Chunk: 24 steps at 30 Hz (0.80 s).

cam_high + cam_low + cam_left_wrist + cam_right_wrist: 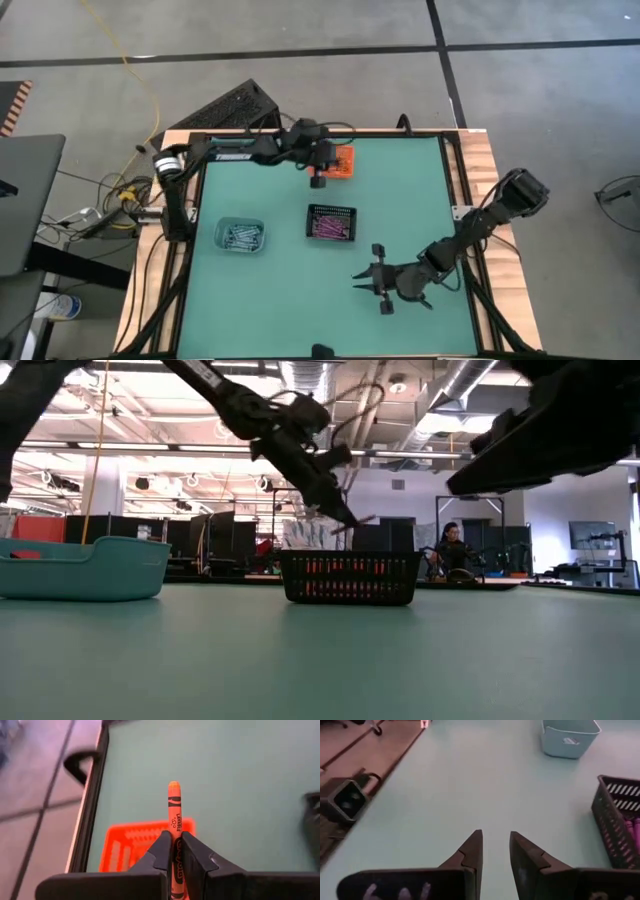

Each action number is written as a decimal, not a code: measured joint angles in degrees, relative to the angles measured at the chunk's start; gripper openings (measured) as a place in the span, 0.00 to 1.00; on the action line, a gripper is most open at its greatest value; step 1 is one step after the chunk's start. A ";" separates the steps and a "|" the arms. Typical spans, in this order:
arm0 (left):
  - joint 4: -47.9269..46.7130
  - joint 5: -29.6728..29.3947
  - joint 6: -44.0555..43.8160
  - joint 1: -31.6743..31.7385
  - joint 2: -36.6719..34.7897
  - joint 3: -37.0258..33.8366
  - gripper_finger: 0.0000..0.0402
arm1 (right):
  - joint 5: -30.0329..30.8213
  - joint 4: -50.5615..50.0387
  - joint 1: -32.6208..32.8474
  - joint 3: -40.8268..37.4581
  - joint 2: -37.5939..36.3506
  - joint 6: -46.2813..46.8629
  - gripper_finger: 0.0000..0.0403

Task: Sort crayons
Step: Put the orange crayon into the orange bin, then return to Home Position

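An orange crayon (173, 810) sticks out ahead of my left gripper (175, 836), which is shut on it above the orange bin (131, 849) at the table's far edge; the low view shows that gripper (338, 508) slanting down with the crayon (358, 520) at its tip. A black bin (331, 222) holds purple crayons (328, 229), and a teal bin (241, 236) holds grey-blue ones. My right gripper (496, 840) stands open over bare mat near the table's near right (368, 283), with nothing between its fingers. My left gripper pinches the orange crayon between its two fingers, on the wrapped shaft (176, 845) toward its rear end. The crayon lies along the fingers, and its front half and tip (173, 785) reach out past them. It is lifted clear, slanting down over the orange bin.
The black bin (620, 817) and the teal bin (570, 737) lie ahead of my right gripper. A raised black frame (92, 795) runs along the mat's edge. Wooden table borders (485, 170) flank the green mat (400, 200).
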 joint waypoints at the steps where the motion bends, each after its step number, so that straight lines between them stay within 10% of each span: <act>1: -2.69 -0.61 0.07 0.50 1.30 2.18 0.03 | -0.89 -0.09 -0.82 0.00 0.00 -0.70 0.23; 9: -17.98 -1.58 3.03 3.08 9.29 13.56 0.03 | -4.25 -6.39 -6.24 -0.02 -3.25 -2.76 0.23; 24: -20.25 -8.76 0.88 3.13 10.48 14.27 0.26 | -5.02 -15.63 -8.97 0.00 -14.92 -7.24 0.23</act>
